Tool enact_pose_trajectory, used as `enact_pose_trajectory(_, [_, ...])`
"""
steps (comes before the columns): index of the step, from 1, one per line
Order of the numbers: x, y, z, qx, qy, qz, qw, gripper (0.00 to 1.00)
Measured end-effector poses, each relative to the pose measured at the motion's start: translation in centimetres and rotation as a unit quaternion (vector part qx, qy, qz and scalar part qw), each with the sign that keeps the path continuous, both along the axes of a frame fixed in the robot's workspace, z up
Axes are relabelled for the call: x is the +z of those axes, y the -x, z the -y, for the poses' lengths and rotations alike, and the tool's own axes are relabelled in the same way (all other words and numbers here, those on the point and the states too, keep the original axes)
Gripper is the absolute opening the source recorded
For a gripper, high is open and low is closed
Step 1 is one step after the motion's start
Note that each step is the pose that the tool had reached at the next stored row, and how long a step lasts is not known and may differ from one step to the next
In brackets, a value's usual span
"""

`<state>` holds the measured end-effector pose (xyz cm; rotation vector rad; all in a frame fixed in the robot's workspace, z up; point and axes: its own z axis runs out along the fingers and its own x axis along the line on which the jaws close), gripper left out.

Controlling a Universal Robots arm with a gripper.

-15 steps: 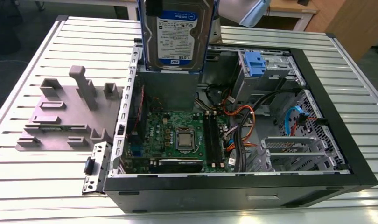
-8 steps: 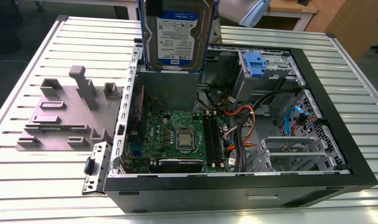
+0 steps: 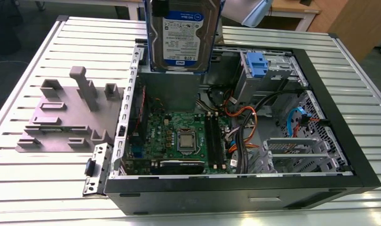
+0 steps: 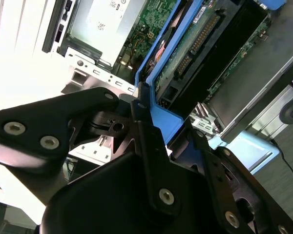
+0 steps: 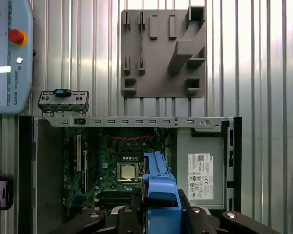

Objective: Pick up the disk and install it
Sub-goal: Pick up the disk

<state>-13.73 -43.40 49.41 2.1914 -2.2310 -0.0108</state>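
Note:
The disk point(image 3: 181, 35), a silver drive with a white-and-blue label in a blue carrier, hangs upright in the air above the back of the open computer case point(image 3: 341, 117). In the second wrist view my gripper point(image 4: 166, 122) is shut on the carrier's blue end tab, its black fingers point(image 4: 142, 109) clamped on either side, and the disk point(image 4: 200, 34) shows its green circuit-board side. In the first wrist view the carrier's blue edge point(image 5: 158, 187) stands over the motherboard point(image 5: 122, 165), with the gripper point(image 5: 161, 214) beneath it in the picture.
Inside the case are a motherboard point(image 3: 178, 136), cables, a grey power-supply box point(image 5: 200, 170) and a blue bracket point(image 3: 256, 63) at the drive bay. A grey fixture plate point(image 3: 65, 117) lies at the exterior view's left on the slatted table. A teach pendant point(image 5: 10, 53) rests nearby.

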Motion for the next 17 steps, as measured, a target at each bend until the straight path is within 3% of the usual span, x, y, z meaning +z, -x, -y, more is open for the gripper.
enact_pose_trajectory(11, [-0.02, -0.71, 0.88, 0.000, 0.0000, 0.0000, 1.00000, 0.36])
enact_pose_trajectory(17, [-0.05, -2.76, 1.20, 0.000, 0.0000, -0.0002, 1.00000, 0.36])
